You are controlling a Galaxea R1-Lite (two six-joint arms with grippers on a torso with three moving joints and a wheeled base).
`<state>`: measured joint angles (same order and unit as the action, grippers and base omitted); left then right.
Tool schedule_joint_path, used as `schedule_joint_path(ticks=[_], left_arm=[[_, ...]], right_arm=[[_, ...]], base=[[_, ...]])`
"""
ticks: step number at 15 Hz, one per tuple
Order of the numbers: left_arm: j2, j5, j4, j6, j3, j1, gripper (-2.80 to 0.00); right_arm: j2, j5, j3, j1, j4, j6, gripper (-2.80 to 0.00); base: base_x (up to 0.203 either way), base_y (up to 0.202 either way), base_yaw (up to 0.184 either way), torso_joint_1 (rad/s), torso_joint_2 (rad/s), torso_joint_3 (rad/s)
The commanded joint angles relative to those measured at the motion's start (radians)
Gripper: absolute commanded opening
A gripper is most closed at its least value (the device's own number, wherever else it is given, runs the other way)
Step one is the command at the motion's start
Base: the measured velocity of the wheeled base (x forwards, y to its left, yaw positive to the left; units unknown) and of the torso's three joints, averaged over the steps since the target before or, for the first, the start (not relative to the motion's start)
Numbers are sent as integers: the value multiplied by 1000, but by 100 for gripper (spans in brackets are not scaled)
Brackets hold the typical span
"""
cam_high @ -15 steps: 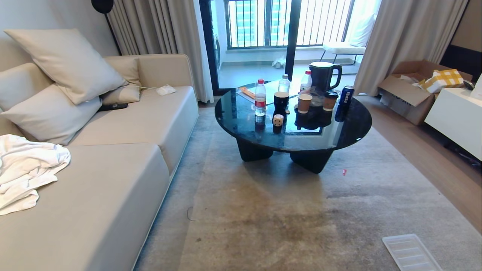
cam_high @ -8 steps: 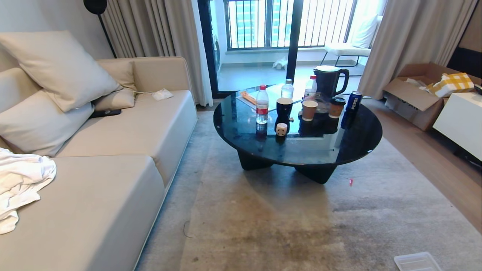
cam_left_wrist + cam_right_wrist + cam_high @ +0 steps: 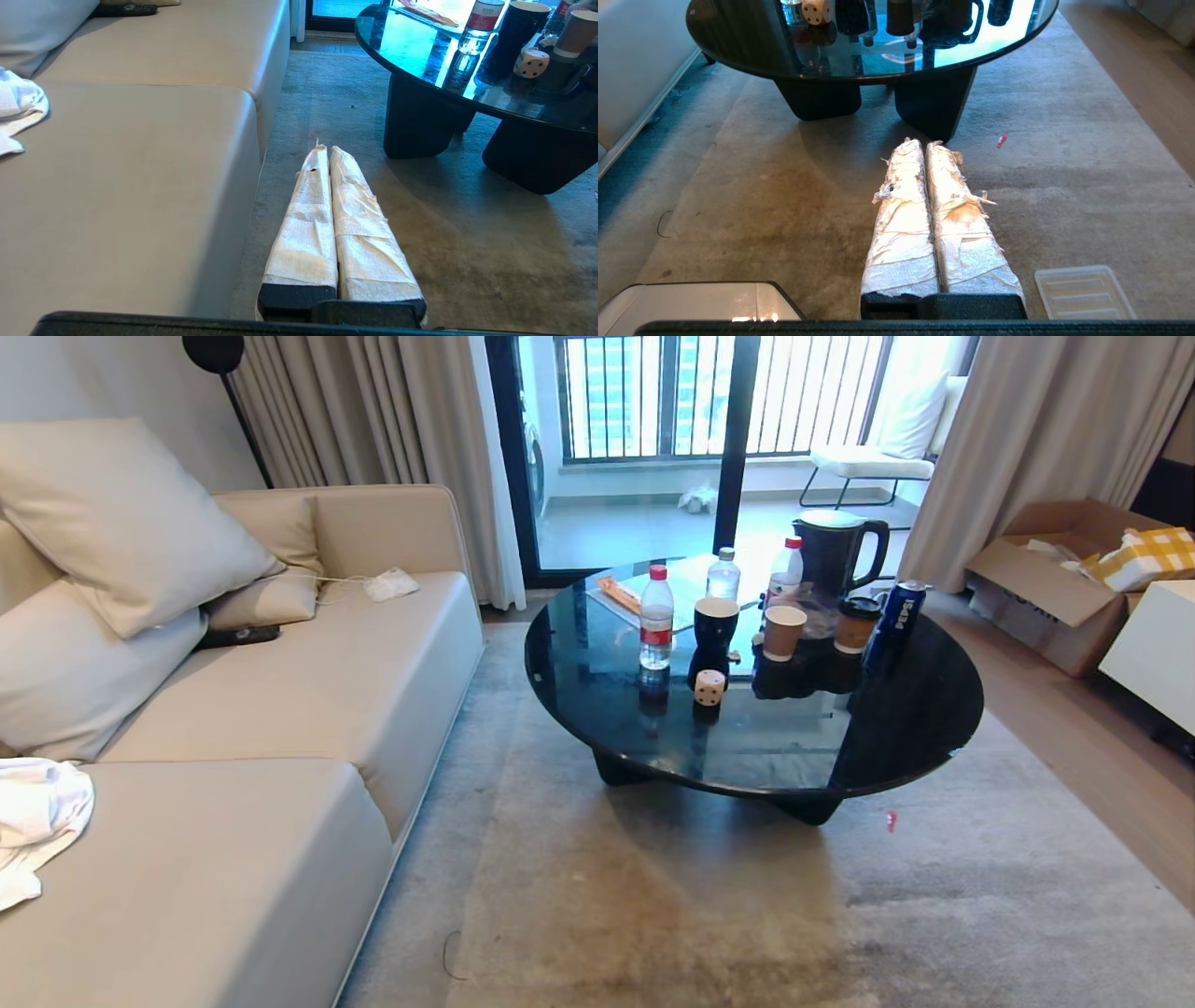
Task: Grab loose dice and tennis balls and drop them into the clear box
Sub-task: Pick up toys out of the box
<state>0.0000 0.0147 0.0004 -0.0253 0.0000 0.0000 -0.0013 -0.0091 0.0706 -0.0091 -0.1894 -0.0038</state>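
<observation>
beige die (image 3: 709,688) sits on the round black table (image 3: 896,737), at 6 o'clock from the dark mug (image 3: 716,621). left gripper (image 3: 327,150) and right gripper (image 3: 920,143) hang over the rug (image 3: 672,905), fingers pressed together, holding nothing.

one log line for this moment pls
beige die on round table by dark cup | left gripper shut, empty | right gripper shut, empty | both above carpet

The round table (image 3: 915,728) is glossy black, mirroring the window in pale blue. On it a beige die (image 3: 709,688) shows dark pips, beside a black mug (image 3: 716,621), two brown paper cups (image 3: 782,632), a blue can (image 3: 894,611) and a clear bottle (image 3: 656,618) with red cap and label. The sofa (image 3: 280,709) is beige, the rug (image 3: 672,905) grey-tan. A yellow-and-white checked cloth (image 3: 1150,553) sits in the brown cardboard box (image 3: 1027,593).
</observation>
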Motion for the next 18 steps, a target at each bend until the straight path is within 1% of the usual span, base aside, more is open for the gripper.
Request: schedule_joint_path(ticks=[1,18], left_arm=[[0,1,1,-1,0,0,-280],[0,1,1,-1,0,0,-280]], right_arm=[[1,0,0,0,-1,-1,-280],[1,0,0,0,-1,-1,-280]], base=[[186,0,-3,2,-2,2],[184,0,-1,4,3,2]])
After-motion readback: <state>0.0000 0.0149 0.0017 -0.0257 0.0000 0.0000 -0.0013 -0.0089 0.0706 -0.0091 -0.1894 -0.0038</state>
